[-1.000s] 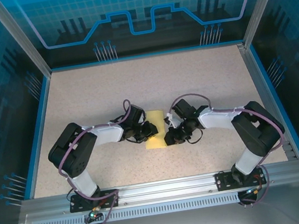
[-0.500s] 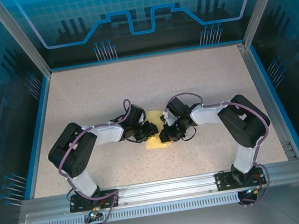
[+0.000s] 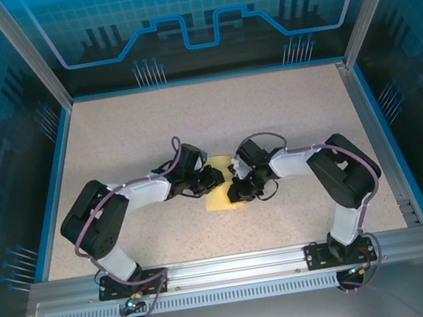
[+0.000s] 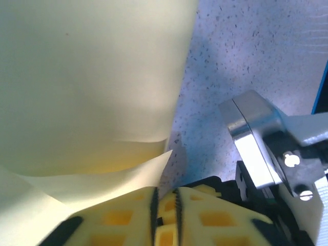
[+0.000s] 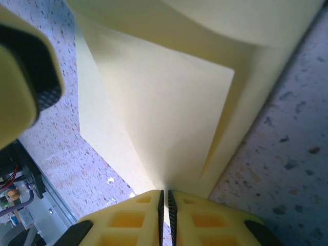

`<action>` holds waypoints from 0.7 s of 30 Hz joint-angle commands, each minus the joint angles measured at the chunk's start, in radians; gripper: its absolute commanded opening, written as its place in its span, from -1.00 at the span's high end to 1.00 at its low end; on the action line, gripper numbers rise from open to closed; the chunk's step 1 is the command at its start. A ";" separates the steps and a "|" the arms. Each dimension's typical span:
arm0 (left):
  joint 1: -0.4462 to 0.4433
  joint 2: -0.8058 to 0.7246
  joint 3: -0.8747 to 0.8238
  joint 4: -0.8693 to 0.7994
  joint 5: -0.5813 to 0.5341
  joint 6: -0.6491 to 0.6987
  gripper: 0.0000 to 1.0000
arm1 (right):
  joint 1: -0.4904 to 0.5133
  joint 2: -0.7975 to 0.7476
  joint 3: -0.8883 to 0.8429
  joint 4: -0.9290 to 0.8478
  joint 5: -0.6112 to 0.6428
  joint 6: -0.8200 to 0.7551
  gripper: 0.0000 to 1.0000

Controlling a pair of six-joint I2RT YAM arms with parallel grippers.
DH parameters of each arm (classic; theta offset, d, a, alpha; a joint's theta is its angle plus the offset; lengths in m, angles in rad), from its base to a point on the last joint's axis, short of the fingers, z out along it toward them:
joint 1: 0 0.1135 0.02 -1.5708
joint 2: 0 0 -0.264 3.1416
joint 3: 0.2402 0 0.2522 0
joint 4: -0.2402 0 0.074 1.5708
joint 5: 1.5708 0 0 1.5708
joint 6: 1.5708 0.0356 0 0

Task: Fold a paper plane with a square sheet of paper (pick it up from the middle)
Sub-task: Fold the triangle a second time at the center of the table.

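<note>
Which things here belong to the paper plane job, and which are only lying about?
For the job:
paper, partly folded
left end effector, slightly open near the paper
right end effector, shut on the paper

Not part of it, only fixed surroundings:
table
blue rim

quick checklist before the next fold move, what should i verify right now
1. Left gripper grip on paper: not ok, slightly open with no paper between the fingers.
2. Right gripper grip: ok, shut on the paper's edge.
3. Paper lying flat: not ok, it bows in a curve with layers overlapping.
4. Paper edges lined up: cannot tell.
5. Gap between the grippers: cannot tell, they sit very near each other in the top view.
</note>
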 commanded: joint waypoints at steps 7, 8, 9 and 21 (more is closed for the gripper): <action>-0.022 0.068 -0.045 0.103 0.082 -0.073 1.00 | 0.003 0.033 -0.037 -0.046 0.053 0.007 0.73; -0.024 0.075 -0.049 0.110 0.083 -0.079 1.00 | 0.003 0.035 -0.035 -0.047 0.055 0.008 0.73; -0.023 0.079 -0.052 0.114 0.085 -0.082 1.00 | 0.003 0.035 -0.036 -0.047 0.056 0.006 0.74; -0.034 0.086 -0.081 0.135 0.067 -0.101 1.00 | 0.003 0.044 -0.031 -0.061 0.068 0.008 0.75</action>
